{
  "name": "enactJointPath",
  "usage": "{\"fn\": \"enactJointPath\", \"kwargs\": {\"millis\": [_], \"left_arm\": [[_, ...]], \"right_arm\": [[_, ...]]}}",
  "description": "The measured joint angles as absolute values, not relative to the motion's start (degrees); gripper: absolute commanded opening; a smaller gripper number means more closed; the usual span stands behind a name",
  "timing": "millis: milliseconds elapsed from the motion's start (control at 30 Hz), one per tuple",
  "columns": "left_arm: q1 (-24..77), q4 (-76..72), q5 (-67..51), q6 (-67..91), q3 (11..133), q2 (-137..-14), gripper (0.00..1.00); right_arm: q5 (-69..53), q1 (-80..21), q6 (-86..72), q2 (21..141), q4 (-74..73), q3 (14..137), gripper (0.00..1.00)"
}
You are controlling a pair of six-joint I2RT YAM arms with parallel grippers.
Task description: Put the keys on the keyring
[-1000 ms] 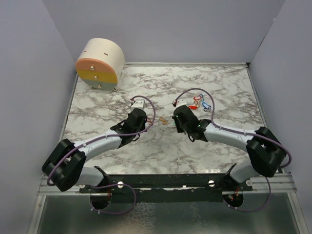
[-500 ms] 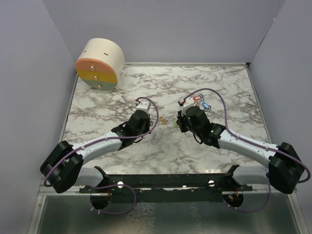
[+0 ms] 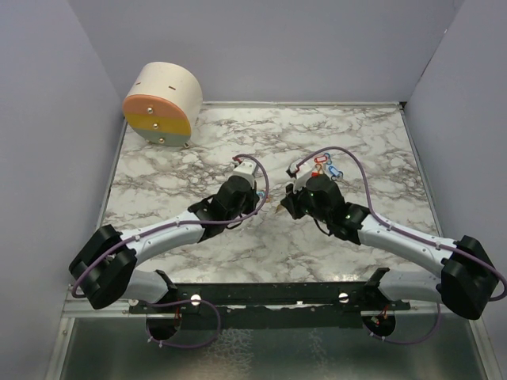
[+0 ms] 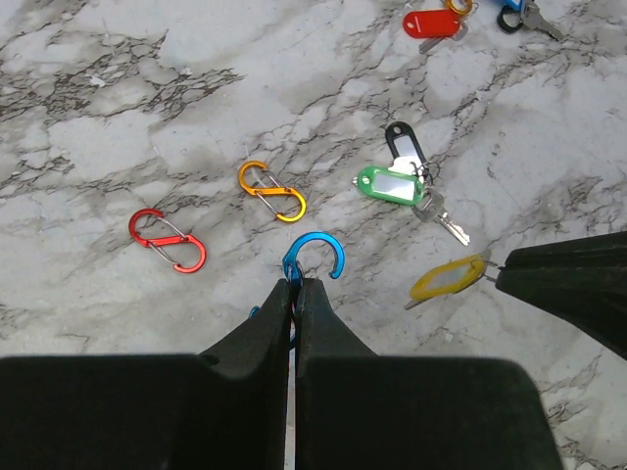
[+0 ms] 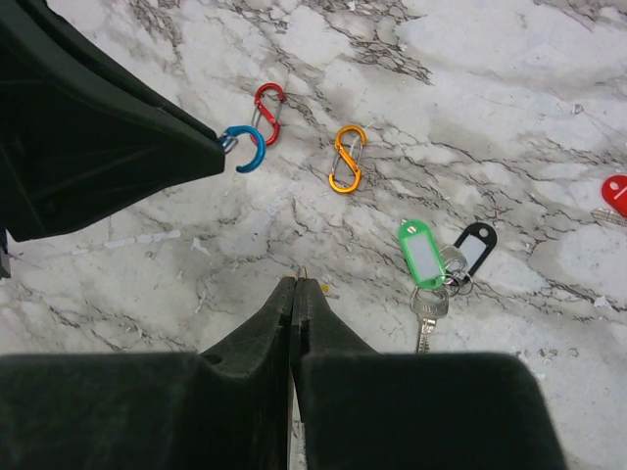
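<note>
In the left wrist view my left gripper is shut on a blue carabiner keyring, whose open hook sticks out past the fingertips. My right gripper is shut on the ring of a yellow-tagged key, which hangs from its tip just right of the blue hook. On the marble lie a green-tagged key and a black tag joined together. A red tag lies farther off. In the top view the two grippers nearly meet at the table's middle.
An orange carabiner and a red carabiner lie loose on the marble left of the blue one. More tagged keys sit behind the right arm. A round cream box stands in the back left corner, between the side walls.
My left gripper has moved right and forward with the blue carabiner. The right arm has lifted its tip, and the two tips now sit close together.
</note>
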State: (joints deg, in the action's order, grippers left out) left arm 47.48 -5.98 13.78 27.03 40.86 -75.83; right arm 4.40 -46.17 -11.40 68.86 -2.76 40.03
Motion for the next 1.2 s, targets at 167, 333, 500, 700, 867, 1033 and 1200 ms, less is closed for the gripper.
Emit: {"fn": "enactJointPath", "kwargs": {"millis": [167, 333, 500, 700, 867, 1033, 1200], "left_arm": [[48.6, -6.7, 13.1, 27.0, 42.2, -77.6, 0.00], [49.6, -7.3, 12.8, 27.0, 43.0, -79.5, 0.00], [50.3, -7.7, 12.6, 27.0, 43.7, -80.5, 0.00], [50.5, -7.7, 12.3, 27.0, 43.7, -80.5, 0.00], [50.8, -8.0, 11.7, 27.1, 44.5, -80.5, 0.00], [51.1, -8.5, 11.3, 27.1, 44.6, -80.6, 0.00], [51.3, -8.5, 10.9, 27.1, 44.6, -80.6, 0.00]], "right_arm": [[2.6, -46.2, -10.7, 68.9, -1.6, 39.9, 0.01], [1.3, -46.2, -10.4, 68.9, -0.4, 39.6, 0.01], [0.3, -46.2, -10.2, 68.9, 0.4, 38.9, 0.01], [-0.4, -46.2, -10.2, 69.0, 1.0, 38.7, 0.01], [-1.0, -46.2, -10.2, 69.2, 1.5, 38.7, 0.01], [-1.2, -46.2, -10.2, 69.8, 1.7, 38.7, 0.01], [-1.2, -46.2, -10.2, 69.8, 1.8, 38.7, 0.01]]}}
